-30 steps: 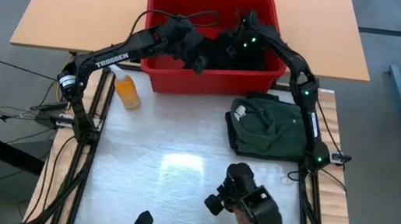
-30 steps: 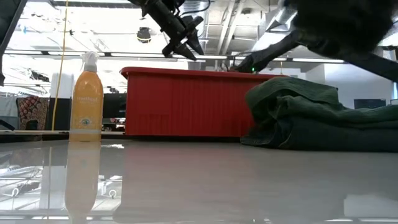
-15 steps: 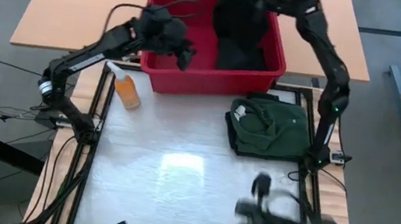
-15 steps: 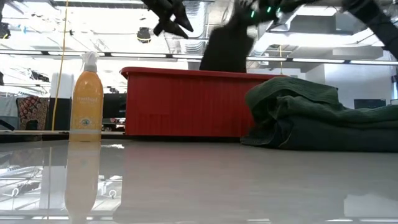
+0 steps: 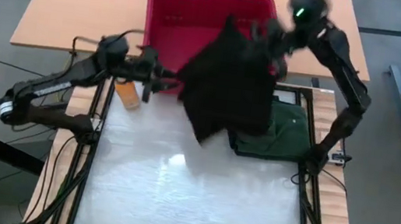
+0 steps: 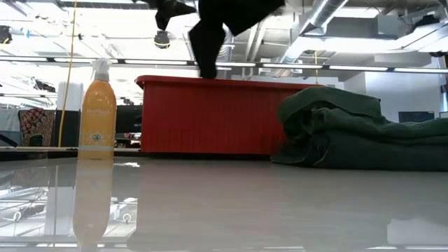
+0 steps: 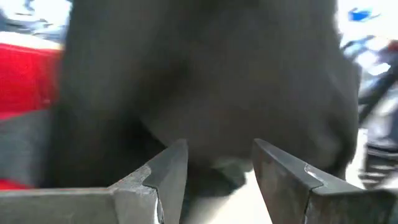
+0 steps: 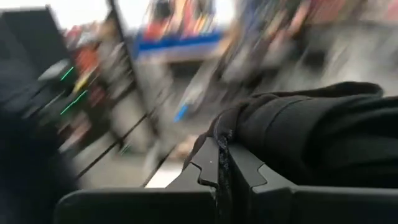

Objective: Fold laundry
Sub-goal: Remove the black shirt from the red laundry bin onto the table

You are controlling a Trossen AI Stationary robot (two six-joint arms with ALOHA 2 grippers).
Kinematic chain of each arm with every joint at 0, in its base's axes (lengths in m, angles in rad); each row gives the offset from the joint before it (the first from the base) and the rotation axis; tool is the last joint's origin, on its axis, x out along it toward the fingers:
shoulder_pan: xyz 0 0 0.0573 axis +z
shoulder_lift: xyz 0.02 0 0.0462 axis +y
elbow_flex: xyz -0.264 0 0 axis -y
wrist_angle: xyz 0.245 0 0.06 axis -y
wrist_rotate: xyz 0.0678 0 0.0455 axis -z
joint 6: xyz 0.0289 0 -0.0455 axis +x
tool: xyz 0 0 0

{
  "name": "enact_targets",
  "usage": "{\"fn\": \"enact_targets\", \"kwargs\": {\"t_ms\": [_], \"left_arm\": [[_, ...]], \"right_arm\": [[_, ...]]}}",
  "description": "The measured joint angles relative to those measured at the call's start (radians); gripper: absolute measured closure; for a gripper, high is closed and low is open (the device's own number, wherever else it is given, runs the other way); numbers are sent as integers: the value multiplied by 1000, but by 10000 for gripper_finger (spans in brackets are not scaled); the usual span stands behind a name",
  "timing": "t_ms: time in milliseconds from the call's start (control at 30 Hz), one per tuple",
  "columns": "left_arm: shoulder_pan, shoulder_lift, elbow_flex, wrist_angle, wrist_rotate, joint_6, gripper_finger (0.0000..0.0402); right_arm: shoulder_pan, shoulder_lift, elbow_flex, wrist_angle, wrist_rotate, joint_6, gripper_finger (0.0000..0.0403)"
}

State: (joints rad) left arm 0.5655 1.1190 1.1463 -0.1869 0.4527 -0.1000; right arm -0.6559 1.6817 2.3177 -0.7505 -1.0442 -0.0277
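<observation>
Where seen from above: black garment (image 5: 227, 92) hanging centre frame, pinched in closed right claw (image 5: 273, 40) before red bin (image 5: 175, 10); left claw (image 7: 214, 165), fingers parted, empty. Low view only: folded green shirt (image 6: 364, 133) on bench (image 6: 224, 203), right.

View from above. The right gripper (image 5: 268, 37), over the red bin (image 5: 175, 10), holds a black garment (image 5: 227, 88) hanging across the bin's front edge and part of a folded green shirt (image 5: 288, 128). The left gripper (image 5: 160, 77) sits beside the garment, near an orange bottle (image 5: 129, 94).
</observation>
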Motion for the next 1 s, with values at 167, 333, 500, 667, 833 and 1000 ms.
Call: {"fn": "enact_targets", "kwargs": {"t_ms": [167,333,500,667,833,1000], "left_arm": [[-65,-153,-222,147,25,-102,233],[-168,-213,-347,207,-85,-203,233],[-337,-198,-388,207,-253,-300,233],[-540,-150,-393,210,-530,-421,233],[-716,-81,-393,217,-764,-586,233],[-821,34,-393,296,-843,-671,233]], "right_arm": [[197,-11,-6,-554,157,-220,374],[384,-11,-163,-494,209,-158,374],[466,-46,-404,-385,206,-165,374],[475,-194,-779,-105,173,-134,374],[518,-373,-1180,362,325,90,374],[625,-402,-1430,704,380,328,373]]}}
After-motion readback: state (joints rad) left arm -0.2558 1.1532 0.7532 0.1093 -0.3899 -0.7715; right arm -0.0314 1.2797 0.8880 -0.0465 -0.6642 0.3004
